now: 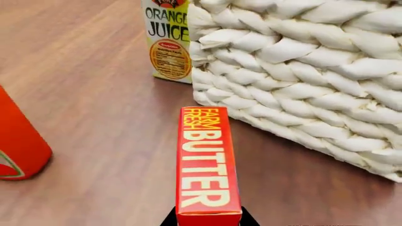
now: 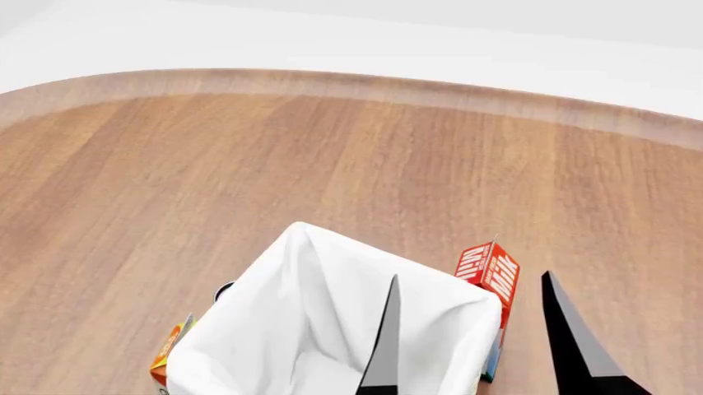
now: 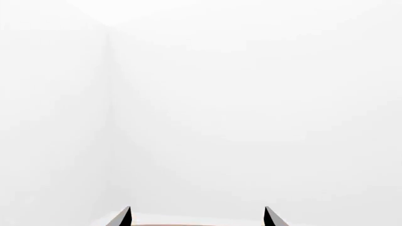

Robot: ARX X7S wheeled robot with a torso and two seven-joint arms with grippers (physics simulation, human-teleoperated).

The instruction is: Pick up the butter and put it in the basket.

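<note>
The butter (image 1: 207,165) is a slim red box lettered "FARM FRESH BUTTER". In the left wrist view its near end sits between my left gripper's (image 1: 209,219) two black fingers, which are shut on its sides. I cannot tell whether it rests on the wood. The basket (image 1: 314,75), white and woven, stands just beyond and beside the butter's far end. In the head view the basket's cloth liner (image 2: 318,329) fills the bottom middle, and the butter and left gripper are hidden. My right gripper (image 2: 469,276) is open, empty and raised over the basket's right edge, facing a white wall (image 3: 197,214).
An orange juice carton (image 1: 168,40) stands against the basket's far corner and also shows in the head view (image 2: 170,354). A red container (image 1: 19,141) stands to one side of the butter. A red-and-white milk carton (image 2: 491,276) stands by the basket's right side. The wooden table (image 2: 329,164) stretches ahead.
</note>
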